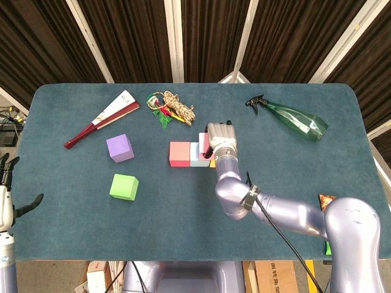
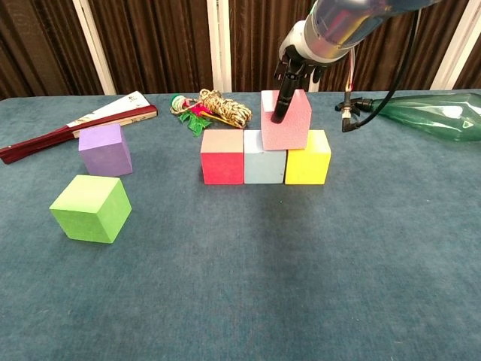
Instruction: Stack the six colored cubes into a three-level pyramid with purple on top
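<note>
Red (image 2: pixel 222 156), light blue (image 2: pixel 264 156) and yellow (image 2: pixel 307 156) cubes stand in a row at the table's middle. A pink cube (image 2: pixel 285 120) sits slightly tilted above the seam between the blue and yellow ones. My right hand (image 2: pixel 299 60) grips it from above, with a dark finger (image 2: pixel 282 101) down its front face. In the head view the right hand (image 1: pixel 220 139) hides most of the pink cube (image 1: pixel 202 141) and the yellow one. The purple cube (image 2: pixel 105 149) and green cube (image 2: pixel 91 207) lie apart to the left. My left hand (image 1: pixel 7 183) hangs off the table's left edge, fingers spread, holding nothing.
A folded fan (image 2: pixel 75 124) lies at the back left. A rope bundle (image 2: pixel 214 109) sits just behind the cube row. A green spray bottle (image 2: pixel 432 113) lies at the back right. The near half of the blue table (image 2: pixel 248 286) is bare cloth.
</note>
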### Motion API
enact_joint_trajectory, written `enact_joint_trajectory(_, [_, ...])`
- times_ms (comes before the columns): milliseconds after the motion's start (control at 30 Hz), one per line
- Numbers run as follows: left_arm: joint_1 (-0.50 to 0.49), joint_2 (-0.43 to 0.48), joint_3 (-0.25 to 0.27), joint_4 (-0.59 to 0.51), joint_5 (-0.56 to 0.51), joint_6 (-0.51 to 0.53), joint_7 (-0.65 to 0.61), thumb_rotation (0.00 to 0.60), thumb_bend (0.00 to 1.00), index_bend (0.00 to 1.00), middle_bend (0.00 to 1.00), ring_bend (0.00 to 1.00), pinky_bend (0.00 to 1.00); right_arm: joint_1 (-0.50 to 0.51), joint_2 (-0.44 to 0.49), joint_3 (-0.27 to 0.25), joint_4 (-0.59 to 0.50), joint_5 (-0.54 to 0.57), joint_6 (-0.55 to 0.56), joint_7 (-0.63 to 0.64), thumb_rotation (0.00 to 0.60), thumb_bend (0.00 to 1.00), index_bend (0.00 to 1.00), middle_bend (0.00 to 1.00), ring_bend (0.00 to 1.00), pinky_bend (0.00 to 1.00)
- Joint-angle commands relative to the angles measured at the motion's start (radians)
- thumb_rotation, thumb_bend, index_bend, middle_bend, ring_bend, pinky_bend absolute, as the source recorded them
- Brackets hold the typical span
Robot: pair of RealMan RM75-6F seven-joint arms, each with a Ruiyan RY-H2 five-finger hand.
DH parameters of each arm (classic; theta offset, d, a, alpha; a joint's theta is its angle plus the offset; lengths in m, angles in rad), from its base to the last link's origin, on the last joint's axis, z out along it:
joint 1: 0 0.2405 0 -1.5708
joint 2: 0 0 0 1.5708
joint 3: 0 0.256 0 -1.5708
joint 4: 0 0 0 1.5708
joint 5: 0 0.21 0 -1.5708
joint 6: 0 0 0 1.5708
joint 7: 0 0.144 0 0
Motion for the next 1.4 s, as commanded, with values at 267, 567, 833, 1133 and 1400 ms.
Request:
enact_joint_trajectory(267, [-0.002, -0.001, 0.001, 0.001, -0.002, -0.004, 0.002, 0.600, 0.18, 0.14, 0.03, 0.00, 0.00, -0.009, -0.004, 0.001, 0.007, -0.003, -0.010, 0.002, 0.600, 0.25, 0.41, 0.35, 0.18, 0.00])
enact_joint_trajectory(567, [-0.003, -0.003, 0.002, 0.000, -0.003, -0.007, 0.006, 0.600, 0.18, 0.14, 0.03, 0.00, 0.00, -0.014, 0.003, 0.003, -0.001, 0.004, -0.014, -0.008, 0.600, 0.25, 0.41, 0.30, 0.18, 0.00])
enact_joint_trajectory(833, [-0.003, -0.002, 0.001, 0.000, -0.005, -0.008, 0.005, 0.600, 0.18, 0.14, 0.03, 0.00, 0.00, -0.017, 0.004, 0.006, -0.004, 0.004, -0.020, -0.005, 0.600, 0.25, 0.41, 0.24, 0.17, 0.00])
enact_joint_trajectory(1133, [-0.004, -0.002, 0.001, 0.001, -0.008, -0.010, 0.006, 0.600, 0.18, 0.14, 0.03, 0.00, 0.00, -0.019, 0.001, 0.007, 0.000, -0.005, -0.020, 0.006, 0.600, 0.25, 0.38, 0.21, 0.15, 0.00])
enact_joint_trajectory(1400, [-0.004, -0.003, 0.002, 0.000, -0.008, -0.010, 0.009, 0.600, 0.18, 0.14, 0.03, 0.00, 0.00, -0.021, 0.003, 0.006, -0.005, -0.009, -0.017, 0.010, 0.600, 0.25, 0.36, 0.20, 0.14, 0.00])
